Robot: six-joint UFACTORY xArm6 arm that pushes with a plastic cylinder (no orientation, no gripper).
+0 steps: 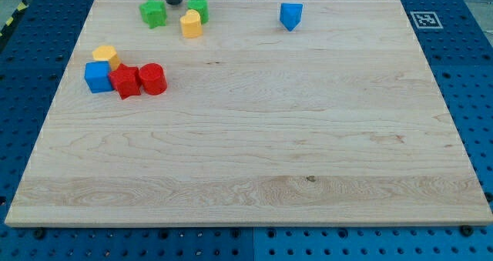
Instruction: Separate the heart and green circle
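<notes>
The arm carries no fingers to open or close; it ends in a dark rod, and only the rod's lower end shows, entering at the view's top edge. My tip (173,3) rests on the wooden board (254,138) near its top-left part, holding nothing.

Just to the view's right of the tip sits the green circle (199,8), close beside it, though whether they touch cannot be told. Below and to the right of the tip lies the yellow heart (191,24), which touches or nearly touches the lower left of the green circle. So the two task blocks are together, with the tip just up and left of the pair.

To the view's left of the tip, slightly lower, is a green star-like block (154,13), near but apart from it.

Well to the right of the tip, along the same top strip of the board, stands a blue block (290,16), its shape roughly triangular.

Well below and to the left of the tip is a tight cluster: a yellow block (105,57) at the top, a blue cube (97,77) under it, a red star-like block (125,81) beside that, and a red cylinder (152,78) at the right end.

A black-and-white marker (424,19) sits beyond the board's top-right corner, far right of the tip.
</notes>
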